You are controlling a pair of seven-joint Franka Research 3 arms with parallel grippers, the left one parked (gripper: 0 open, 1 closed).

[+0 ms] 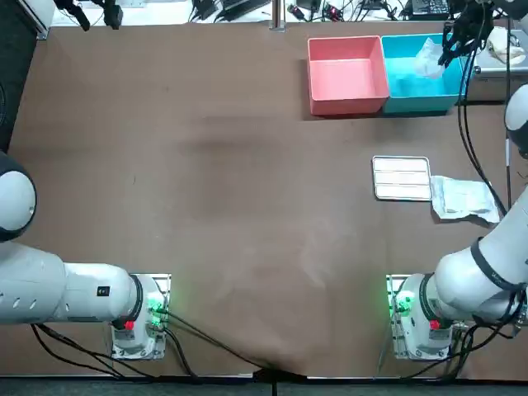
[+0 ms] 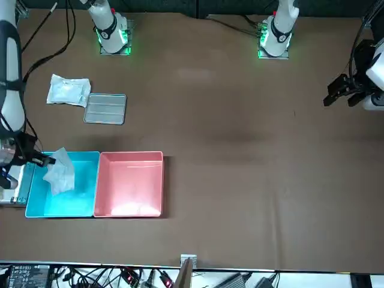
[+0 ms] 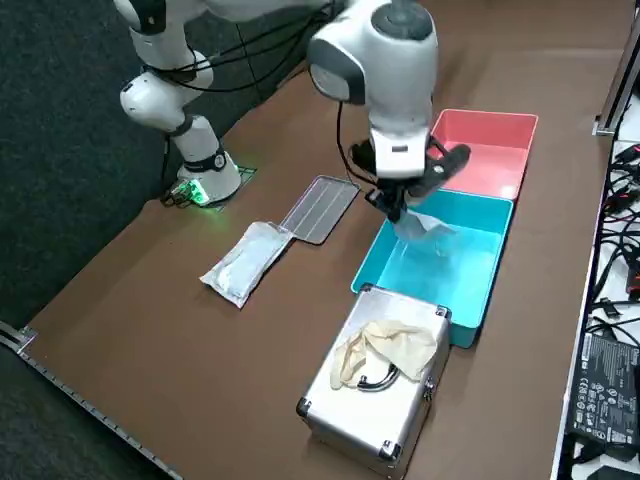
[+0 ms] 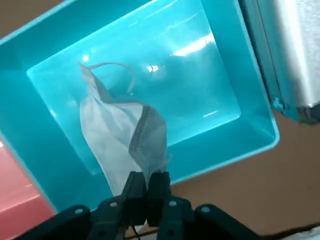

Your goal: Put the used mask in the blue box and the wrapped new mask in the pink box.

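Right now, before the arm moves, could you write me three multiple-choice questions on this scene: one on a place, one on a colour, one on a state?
1. Where does the wrapped mask lie?
A. on the floor
B. on the table, beside the metal tray
C. on a chair

2. What colour is the box under the right tool?
A. pink
B. green
C. blue

3. In what state is the right tool?
A. shut on the used mask
B. open and empty
C. shut on the metal tray

1 B: the top view shows it next to the tray.
2 C: the wrist view shows the blue box below the tool.
3 A: the tool pinches the mask's edge.
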